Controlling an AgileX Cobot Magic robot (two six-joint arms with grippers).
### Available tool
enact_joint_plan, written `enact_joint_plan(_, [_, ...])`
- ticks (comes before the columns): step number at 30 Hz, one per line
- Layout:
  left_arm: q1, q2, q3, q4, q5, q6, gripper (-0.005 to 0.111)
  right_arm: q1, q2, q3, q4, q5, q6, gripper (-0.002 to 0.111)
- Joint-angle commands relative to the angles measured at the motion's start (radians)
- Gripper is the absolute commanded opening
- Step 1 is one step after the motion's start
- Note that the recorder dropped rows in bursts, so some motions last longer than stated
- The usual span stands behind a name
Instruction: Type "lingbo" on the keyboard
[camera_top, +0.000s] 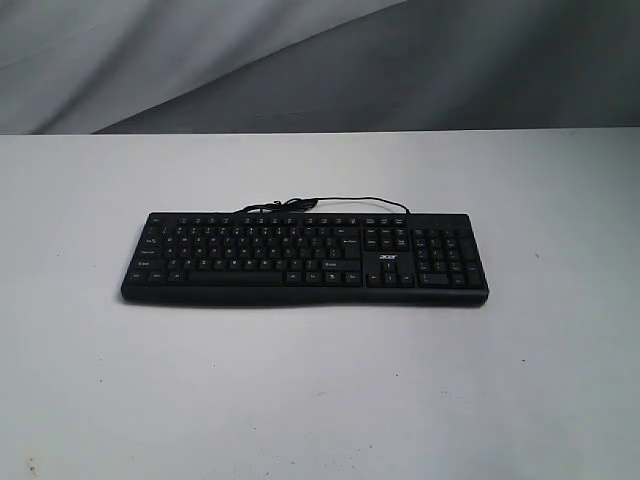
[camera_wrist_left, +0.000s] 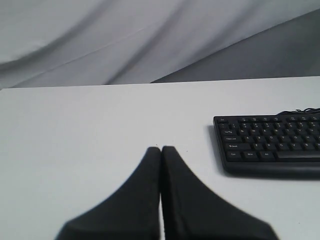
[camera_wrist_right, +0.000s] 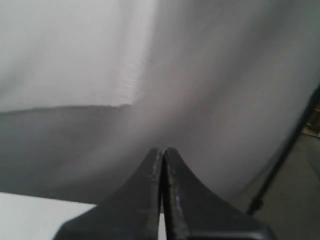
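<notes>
The keyboard (camera_top: 305, 258) is long, flat and black with white legends, a number pad at its right end and a small white logo. It lies across the middle of the white table, its thin black cable (camera_top: 320, 203) looping behind it. Neither arm shows in the exterior view. In the left wrist view my left gripper (camera_wrist_left: 161, 149) is shut and empty, above bare table, apart from the keyboard's left end (camera_wrist_left: 267, 147). In the right wrist view my right gripper (camera_wrist_right: 163, 150) is shut and empty, facing the grey backdrop; the keyboard is out of that view.
The white table (camera_top: 320, 400) spreads wide around the keyboard. A grey draped cloth (camera_top: 300, 60) hangs behind its far edge. A dark stand pole (camera_wrist_right: 280, 160) shows at one side of the right wrist view.
</notes>
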Motion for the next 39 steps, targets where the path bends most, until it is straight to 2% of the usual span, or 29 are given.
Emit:
enact_joint_plan(1, [0.002, -0.003, 0.004, -0.008, -0.005, -0.004, 0.001, -0.028, 0.156, -0.275, 0.295, 0.322, -0.510, 0.000])
enact_joint_plan(4, [0.002, -0.003, 0.004, -0.008, -0.005, -0.004, 0.001, -0.093, 0.247, -0.470, 0.707, 0.586, -1.000, 0.000])
enact_joint_plan(7, [0.002, -0.003, 0.004, -0.008, -0.005, -0.004, 0.001, -0.172, 0.322, -0.615, 1.020, 0.854, -1.317, 0.000])
enact_joint_plan(10, [0.002, -0.003, 0.004, -0.008, -0.005, -0.004, 0.001, -0.241, 0.398, -0.712, 1.172, 1.001, -1.430, 0.000])
enact_joint_plan(13, [0.002, -0.003, 0.004, -0.008, -0.005, -0.004, 0.001, -0.291, 0.483, -0.732, 1.226, 1.012, -1.452, 0.000])
enact_joint_plan(17, [0.002, -0.003, 0.004, -0.008, -0.005, -0.004, 0.001, -0.292, 0.640, -0.716, 1.268, 1.012, -1.486, 0.000])
enact_joint_plan(21, [0.002, -0.003, 0.004, -0.008, -0.005, -0.004, 0.001, -0.209, 0.789, -0.692, 1.322, 1.012, -1.614, 0.000])
enact_joint_plan(27, [0.002, -0.003, 0.004, -0.008, -0.005, -0.004, 0.001, 0.010, 0.928, -0.697, 1.264, 1.012, -1.740, 0.000])
enact_joint_plan(34, [0.002, -0.003, 0.004, -0.008, -0.005, -0.004, 0.001, 0.310, 0.943, -0.697, 1.079, 0.929, -1.695, 0.000])
enact_joint_plan(39, [0.002, -0.003, 0.004, -0.008, -0.005, -0.004, 0.001, 0.456, 0.969, -0.697, 1.074, 0.847, -1.628, 0.000])
